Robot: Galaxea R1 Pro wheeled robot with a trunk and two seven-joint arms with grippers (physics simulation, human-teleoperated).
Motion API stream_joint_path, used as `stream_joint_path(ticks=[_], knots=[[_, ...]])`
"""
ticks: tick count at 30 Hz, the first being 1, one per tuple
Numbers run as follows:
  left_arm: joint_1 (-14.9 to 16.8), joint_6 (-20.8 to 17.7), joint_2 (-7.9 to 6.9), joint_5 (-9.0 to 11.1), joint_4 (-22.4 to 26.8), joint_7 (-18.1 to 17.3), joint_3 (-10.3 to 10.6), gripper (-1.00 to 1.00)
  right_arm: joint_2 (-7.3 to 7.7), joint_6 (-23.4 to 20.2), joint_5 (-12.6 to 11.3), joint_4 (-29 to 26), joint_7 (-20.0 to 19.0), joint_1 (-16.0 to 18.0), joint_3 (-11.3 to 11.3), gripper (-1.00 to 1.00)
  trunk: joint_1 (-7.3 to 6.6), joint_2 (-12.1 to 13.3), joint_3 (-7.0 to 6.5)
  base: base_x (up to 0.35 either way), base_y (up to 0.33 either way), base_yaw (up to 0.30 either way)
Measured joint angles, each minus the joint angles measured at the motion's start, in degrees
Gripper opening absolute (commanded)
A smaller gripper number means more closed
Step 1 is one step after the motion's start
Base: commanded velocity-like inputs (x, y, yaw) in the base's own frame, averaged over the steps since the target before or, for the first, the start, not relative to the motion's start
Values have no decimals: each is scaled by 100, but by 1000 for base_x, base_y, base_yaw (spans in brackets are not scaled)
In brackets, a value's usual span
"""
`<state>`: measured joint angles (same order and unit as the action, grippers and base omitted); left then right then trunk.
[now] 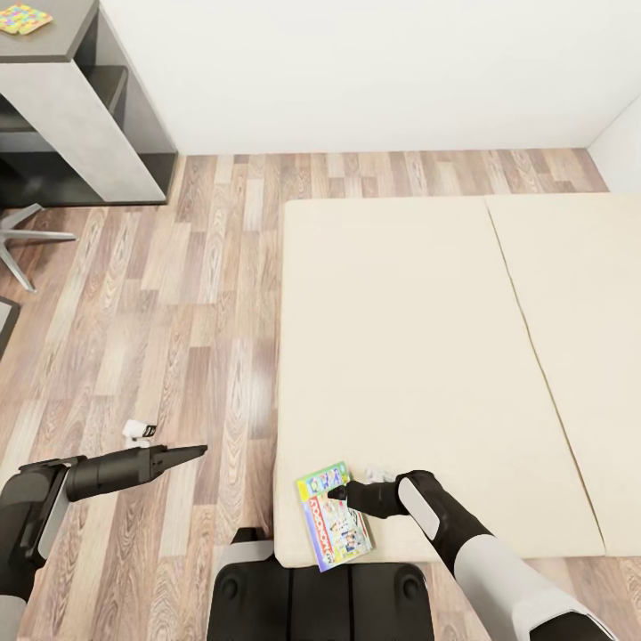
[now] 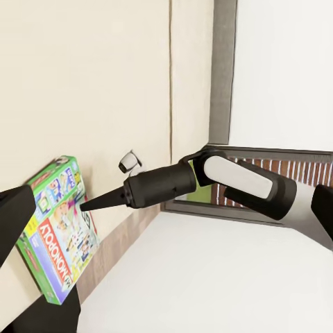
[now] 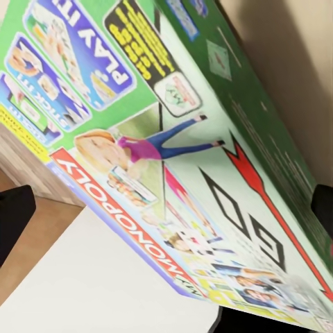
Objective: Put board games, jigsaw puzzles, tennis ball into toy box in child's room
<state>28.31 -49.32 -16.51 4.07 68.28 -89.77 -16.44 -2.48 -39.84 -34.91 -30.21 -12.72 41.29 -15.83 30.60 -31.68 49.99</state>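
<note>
Our right gripper (image 1: 341, 492), jaws spread, hovered over the Monopoly box (image 1: 336, 518) at the bed's (image 1: 427, 356) near-left corner, long axis running near-far; left gripper (image 1: 191, 453), also spread, hung farther left.

1. The bed (image 1: 427, 356) carries a beige mattress split by one seam.
2. A Monopoly board game (image 1: 334, 516) lies flat at the mattress's near corner, directly at the right gripper's (image 1: 336, 491) jaws.
3. The desk (image 1: 62, 44) bears a jigsaw puzzle (image 1: 24, 18), far from both jaws.
4. A small white part is mounted on the left arm, at its gripper (image 1: 200, 451).
</note>
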Motion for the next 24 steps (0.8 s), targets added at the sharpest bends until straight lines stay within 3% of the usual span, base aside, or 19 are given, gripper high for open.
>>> stream_joint_path(ticks=[24], knots=[[2, 0, 0, 0, 1, 0, 0, 100, 0, 0, 2, 0, -9, 0, -1, 100, 0, 0, 42, 0, 14, 0]])
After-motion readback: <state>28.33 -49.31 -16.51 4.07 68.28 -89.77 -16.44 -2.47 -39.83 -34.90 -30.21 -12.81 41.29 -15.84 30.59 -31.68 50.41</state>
